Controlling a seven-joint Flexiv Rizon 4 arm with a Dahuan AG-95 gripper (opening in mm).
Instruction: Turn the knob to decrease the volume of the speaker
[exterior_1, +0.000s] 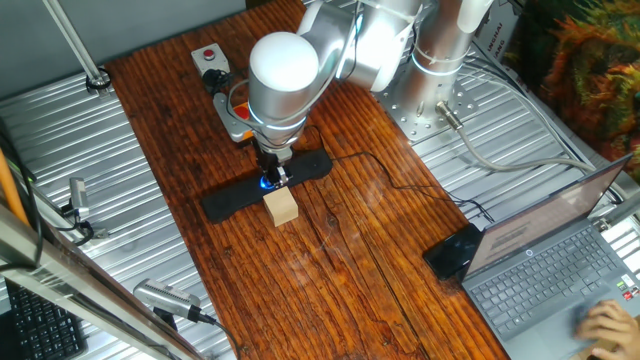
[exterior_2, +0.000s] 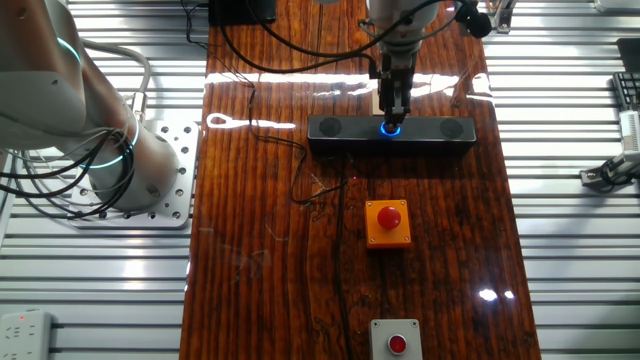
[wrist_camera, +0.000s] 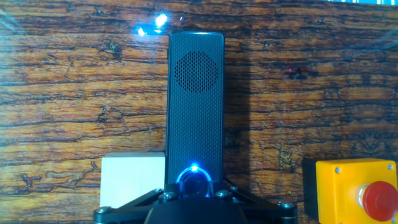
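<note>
Where dark wood table (exterior_2: 260, 280) gleams, claw (exterior_2: 391, 122) seemingly meets knob (exterior_2: 390, 128).

You're working in a robotics lab: the wooden table (exterior_1: 330, 270) sits on a ribbed aluminium bench, with the arm's base (exterior_1: 440, 95) bolted to a metal plate. Beside you an open laptop (exterior_1: 560, 265) and loose cables (exterior_2: 60, 180) round out the test rig.
</note>
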